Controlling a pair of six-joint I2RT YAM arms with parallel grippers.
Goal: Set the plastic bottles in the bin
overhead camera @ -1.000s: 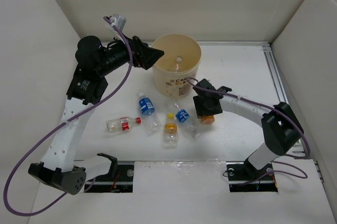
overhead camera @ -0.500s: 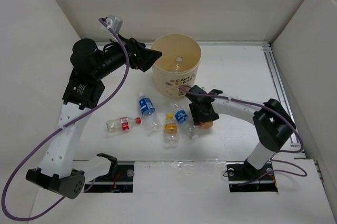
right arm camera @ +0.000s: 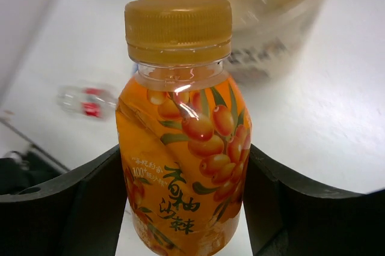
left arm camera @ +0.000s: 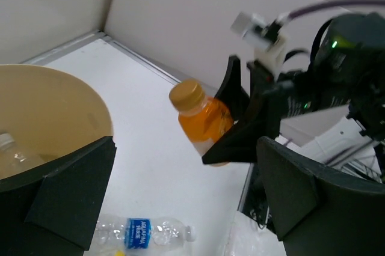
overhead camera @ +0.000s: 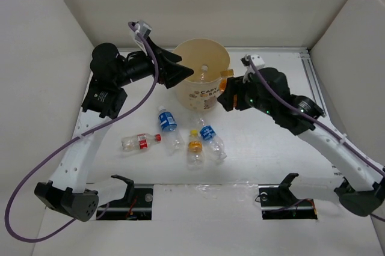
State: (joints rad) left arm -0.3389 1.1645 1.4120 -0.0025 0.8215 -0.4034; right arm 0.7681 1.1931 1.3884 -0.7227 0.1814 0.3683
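Beside the bin (overhead camera: 201,95), the right claw (overhead camera: 227,86) grips the orange bottle (right arm camera: 183,148); the left claw (overhead camera: 179,67) gapes empty.

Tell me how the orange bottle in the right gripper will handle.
The orange bottle looks empty, so it is probably light for its size. Its glossy wrap may slip in the right gripper, whose fingers clamp only its lower sides. Being round-bodied, it would likely roll if laid down.
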